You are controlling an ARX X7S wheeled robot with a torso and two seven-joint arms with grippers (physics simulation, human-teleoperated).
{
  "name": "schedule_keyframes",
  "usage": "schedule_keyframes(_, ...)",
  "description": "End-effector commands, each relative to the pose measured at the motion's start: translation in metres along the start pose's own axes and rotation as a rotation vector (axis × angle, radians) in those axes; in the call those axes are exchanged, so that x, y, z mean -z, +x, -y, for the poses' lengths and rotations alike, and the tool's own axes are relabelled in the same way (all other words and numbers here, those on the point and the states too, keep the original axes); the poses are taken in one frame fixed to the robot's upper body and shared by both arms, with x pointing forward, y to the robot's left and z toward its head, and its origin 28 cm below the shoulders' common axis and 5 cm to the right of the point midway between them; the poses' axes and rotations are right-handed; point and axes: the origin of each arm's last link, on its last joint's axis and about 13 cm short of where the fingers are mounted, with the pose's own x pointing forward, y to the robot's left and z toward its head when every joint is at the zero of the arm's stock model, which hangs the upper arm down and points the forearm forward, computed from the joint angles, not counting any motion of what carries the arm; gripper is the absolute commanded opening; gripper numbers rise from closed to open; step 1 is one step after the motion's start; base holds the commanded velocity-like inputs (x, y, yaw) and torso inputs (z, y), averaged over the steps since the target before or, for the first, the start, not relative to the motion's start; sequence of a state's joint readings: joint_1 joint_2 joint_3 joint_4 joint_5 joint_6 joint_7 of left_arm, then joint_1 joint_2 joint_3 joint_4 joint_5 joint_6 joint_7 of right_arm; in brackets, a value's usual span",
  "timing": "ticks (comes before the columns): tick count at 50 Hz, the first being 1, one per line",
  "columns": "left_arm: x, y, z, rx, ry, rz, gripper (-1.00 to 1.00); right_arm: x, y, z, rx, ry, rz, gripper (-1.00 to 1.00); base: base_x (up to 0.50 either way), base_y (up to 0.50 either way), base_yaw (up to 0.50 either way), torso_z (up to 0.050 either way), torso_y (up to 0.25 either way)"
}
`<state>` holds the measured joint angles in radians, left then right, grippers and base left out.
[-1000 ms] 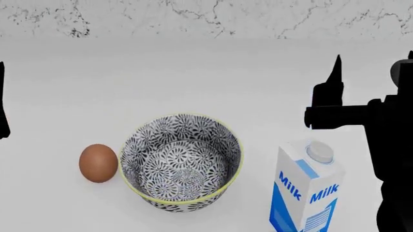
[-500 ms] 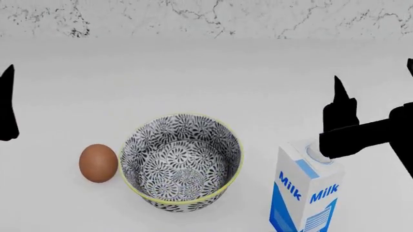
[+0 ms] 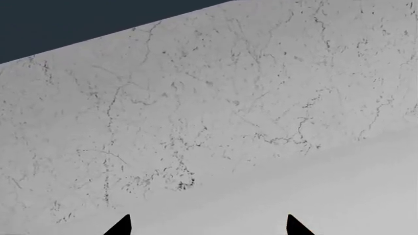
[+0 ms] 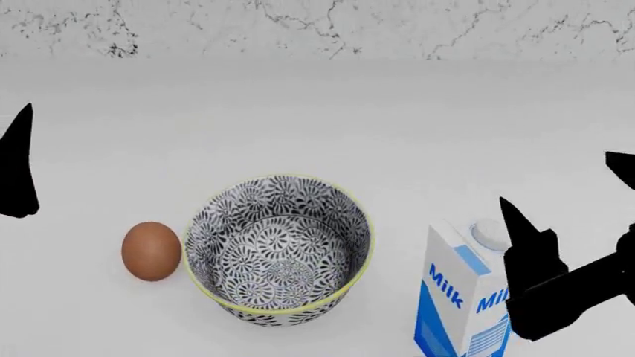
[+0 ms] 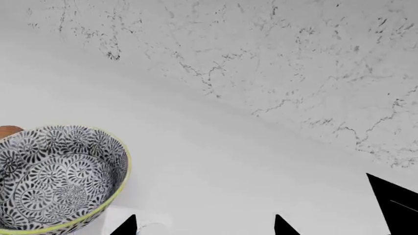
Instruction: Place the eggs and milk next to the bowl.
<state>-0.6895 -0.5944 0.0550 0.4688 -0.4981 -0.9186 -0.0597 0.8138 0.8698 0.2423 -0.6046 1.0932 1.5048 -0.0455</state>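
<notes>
A pale, smooth counter (image 4: 328,111) runs back to a veined marble wall (image 4: 317,26). On it the round, deep bowl (image 4: 279,249), floral black-and-white with a yellow-green rim, sits with a smooth reddish-brown egg (image 4: 151,251) just beside it on one side and the boxy gable-top milk carton (image 4: 466,294) near its other side. The right gripper (image 4: 570,201) hovers at the carton's far edge, black fingers spread wide, partly covering its face. The left gripper (image 3: 207,226) points at the wall, fingertips parted, holding nothing.
</notes>
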Motion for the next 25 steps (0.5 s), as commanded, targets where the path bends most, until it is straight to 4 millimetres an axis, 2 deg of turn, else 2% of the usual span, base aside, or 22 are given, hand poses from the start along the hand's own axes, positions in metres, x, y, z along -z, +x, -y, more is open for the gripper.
schedule_keyframes(1,0.004,0.006,-0.006,0.003,-0.021,0.009,1.0,-0.002,-0.019,-0.002,-0.102,-0.006,0.014,1.0,0.0,0.0,0.0,0.0,0.0)
schedule_keyframes(14,0.001,0.004,-0.003,0.007,-0.015,0.012,1.0,0.003,-0.026,-0.007,-0.152,-0.018,0.005,1.0,0.0,0.0,0.0,0.0,0.0)
schedule_keyframes(25,0.002,0.004,-0.004,0.004,-0.015,0.007,1.0,0.014,-0.011,-0.009,-0.169,-0.006,-0.019,1.0,0.0,0.0,0.0,0.0,0.0)
